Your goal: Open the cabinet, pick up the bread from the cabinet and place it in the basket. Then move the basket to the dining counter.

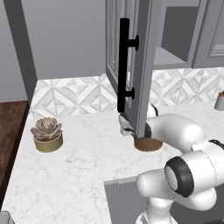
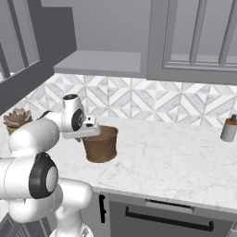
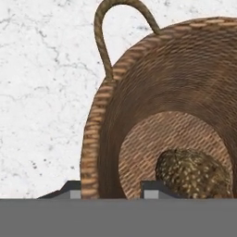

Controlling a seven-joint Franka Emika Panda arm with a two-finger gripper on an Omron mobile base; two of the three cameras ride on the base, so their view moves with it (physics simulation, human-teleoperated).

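Observation:
The brown woven basket point(image 3: 139, 92) stands on the marble counter point(image 1: 78, 175), with one loop handle rising at its rim. The bread point(image 3: 194, 173), a brown speckled lump, lies on the basket's floor. My gripper point(image 3: 115, 190) straddles the near rim, one fingertip outside the wall and one inside, not yet shut on it. From the base, the basket point(image 2: 101, 143) sits just right of my gripper point(image 2: 91, 129). Beyond the open cabinet door point(image 1: 131, 52) with its black bar handle point(image 1: 124, 65), part of the basket point(image 1: 148, 143) shows. The cabinet shelf point(image 1: 175, 57) is bare. The dining counter is out of view.
An olive-green succulent pot point(image 1: 47, 133) stands on the counter to the left. A small grey bottle point(image 2: 228, 129) sits far right by the tiled backsplash point(image 2: 152, 104). The open door hangs over the counter, close to my arm. A dark wooden surface point(image 1: 11, 140) borders the counter's left end.

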